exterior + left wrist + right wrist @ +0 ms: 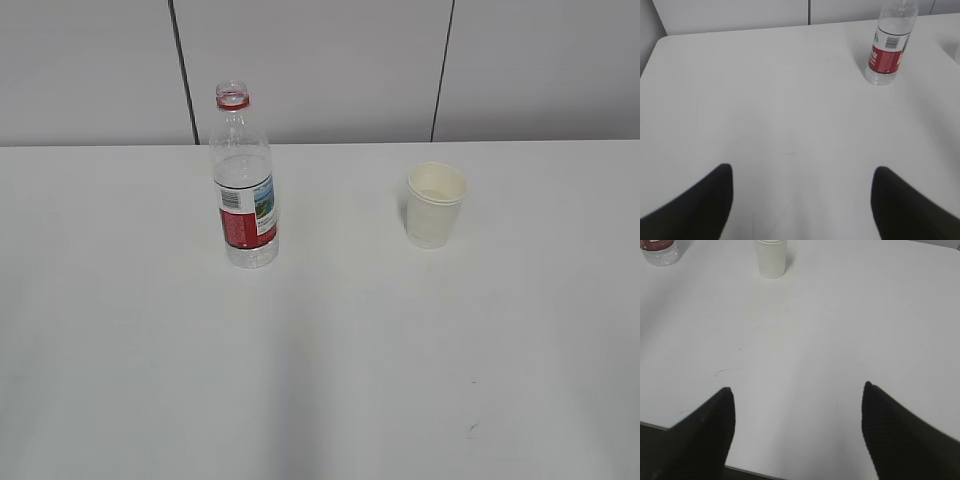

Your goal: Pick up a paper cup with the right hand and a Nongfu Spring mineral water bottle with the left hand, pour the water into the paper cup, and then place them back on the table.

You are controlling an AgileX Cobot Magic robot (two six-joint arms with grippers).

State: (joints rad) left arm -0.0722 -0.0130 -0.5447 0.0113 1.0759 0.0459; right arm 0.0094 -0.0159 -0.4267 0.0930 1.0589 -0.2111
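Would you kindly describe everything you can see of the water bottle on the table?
The bottle is tall, clear plastic, standing upright on the white table, left of the paper cup and apart from it. It has no cap; a red ring circles its open neck. A red-and-white label with a barcode and a small landscape picture wraps its middle. Clear water shows in the lower body; the exact level is hard to read. Nothing touches it but the table: both grippers are well short of it.
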